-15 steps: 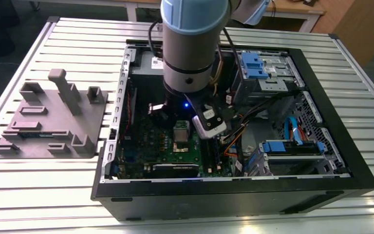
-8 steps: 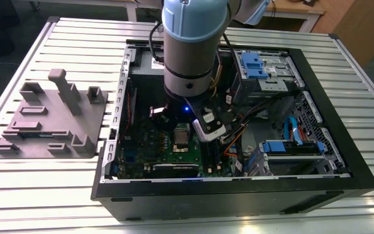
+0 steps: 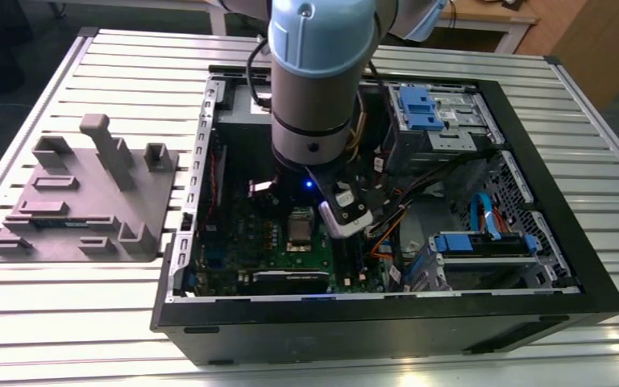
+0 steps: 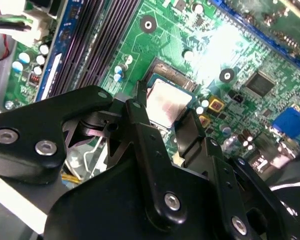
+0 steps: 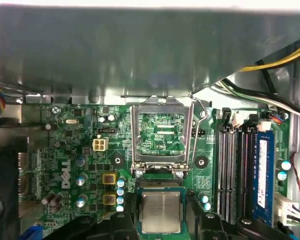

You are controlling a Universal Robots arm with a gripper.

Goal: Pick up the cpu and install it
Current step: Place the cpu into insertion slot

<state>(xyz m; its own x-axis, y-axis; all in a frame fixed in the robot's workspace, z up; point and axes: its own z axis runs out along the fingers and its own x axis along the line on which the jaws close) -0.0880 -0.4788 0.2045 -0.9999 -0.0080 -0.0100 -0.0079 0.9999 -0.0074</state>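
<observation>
One open computer case [image 3: 396, 321] lies on a slatted aluminium table [image 3: 73, 322]. Inside it, the gripper [image 4: 164, 104] holds the cpu [image 5: 161, 212] by its edges, just above its open socket [image 5: 160, 184].

- In the first wrist view I saw a white printed logo on the green circuit board [image 5: 65, 172], beside a row of capacitors.
- The blue memory module [image 5: 263, 170] carried a white label, and its print was too small for me to read.
- The cpu [image 5: 161, 212] lid showed faint markings I could not make out.
</observation>
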